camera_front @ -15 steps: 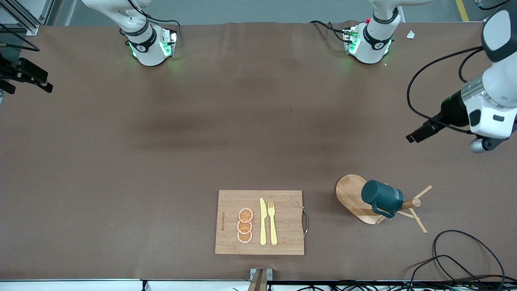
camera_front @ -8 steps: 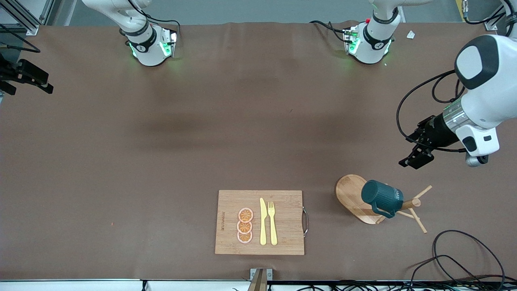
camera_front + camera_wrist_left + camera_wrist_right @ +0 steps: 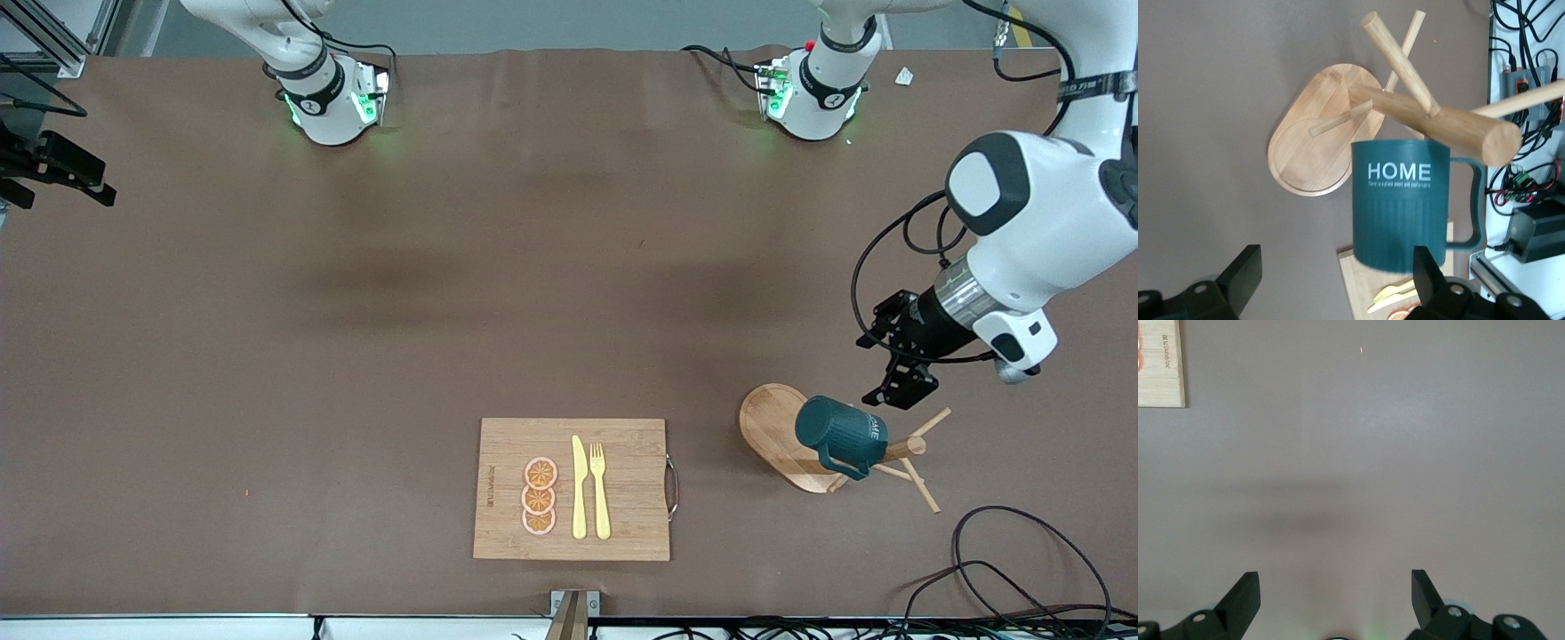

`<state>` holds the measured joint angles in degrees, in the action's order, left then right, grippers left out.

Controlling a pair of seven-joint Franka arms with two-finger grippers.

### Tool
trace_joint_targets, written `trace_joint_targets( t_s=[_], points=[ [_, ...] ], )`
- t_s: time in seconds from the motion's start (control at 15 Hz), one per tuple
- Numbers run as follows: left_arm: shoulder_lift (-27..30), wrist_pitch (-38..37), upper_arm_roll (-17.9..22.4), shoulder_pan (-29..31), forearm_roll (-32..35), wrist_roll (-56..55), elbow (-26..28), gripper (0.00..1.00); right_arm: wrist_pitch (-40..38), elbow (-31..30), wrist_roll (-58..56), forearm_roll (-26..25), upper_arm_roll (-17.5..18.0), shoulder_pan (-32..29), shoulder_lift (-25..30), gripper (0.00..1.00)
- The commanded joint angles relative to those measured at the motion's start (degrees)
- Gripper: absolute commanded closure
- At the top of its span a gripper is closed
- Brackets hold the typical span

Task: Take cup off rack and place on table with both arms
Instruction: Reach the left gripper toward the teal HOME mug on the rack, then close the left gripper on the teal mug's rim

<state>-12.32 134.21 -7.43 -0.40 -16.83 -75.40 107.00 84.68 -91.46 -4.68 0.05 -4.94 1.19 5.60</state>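
The dark teal cup (image 3: 840, 434) hangs tilted on a peg of the wooden rack (image 3: 773, 427), near the left arm's end of the table (image 3: 356, 338). My left gripper (image 3: 892, 366) is open and empty, in the air close beside the rack's pegs and apart from the cup. In the left wrist view the cup (image 3: 1401, 213) with "HOME" lettering and the rack (image 3: 1311, 147) lie ahead of the open left gripper (image 3: 1335, 260). My right gripper (image 3: 1335, 577) is open and empty over bare table; it waits at the right arm's end (image 3: 84, 178).
A bamboo cutting board (image 3: 569, 489) with a yellow knife, a fork and orange slices lies near the table's front edge; a corner of the board (image 3: 1161, 363) shows in the right wrist view. Black cables (image 3: 1022, 560) lie near the rack at the front edge.
My left arm has swung down and in toward the rack, bringing its open gripper close to the cup. The cup, rack and right gripper have not moved.
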Motion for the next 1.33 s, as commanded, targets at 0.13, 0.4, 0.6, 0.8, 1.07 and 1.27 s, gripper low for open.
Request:
trace_joint_targets(
  t_s=[0.13, 0.4, 0.6, 0.8, 1.07, 1.27],
  points=[
    [-2.5, 2.4, -0.2, -0.2, -0.7, -0.6, -2.3, 0.0, 0.3, -1.8, -0.3, -0.6, 0.5, -0.7, 1.5, 0.0],
    [-5.0, 2.9, -0.4, -0.4, -0.7, -0.4, -5.9, 0.0, 0.3, -1.8, -0.3, -0.6, 0.5, -0.7, 1.5, 0.0],
    [-7.4, 2.9, -0.4, -0.4, -0.2, 0.0, -8.2, 0.0, 0.3, -1.9, -0.3, -0.6, 0.5, -0.7, 1.5, 0.0],
    [-9.6, 2.9, -0.5, -0.4, -0.2, 0.3, -9.2, 0.0, 0.3, -1.9, -0.3, -0.6, 0.5, -0.7, 1.5, 0.0],
    [-11.1, 2.9, -0.5, -0.4, -0.5, 0.3, -11.0, 0.0, 0.3, -1.9, -0.3, -0.6, 0.5, -0.7, 1.5, 0.0],
    [-12.5, 2.9, -0.9, -0.4, -0.6, 0.3, -11.7, 0.0, 0.2, -1.9, -0.3, -0.6, 0.5, -0.7, 1.5, 0.0]
  ],
)
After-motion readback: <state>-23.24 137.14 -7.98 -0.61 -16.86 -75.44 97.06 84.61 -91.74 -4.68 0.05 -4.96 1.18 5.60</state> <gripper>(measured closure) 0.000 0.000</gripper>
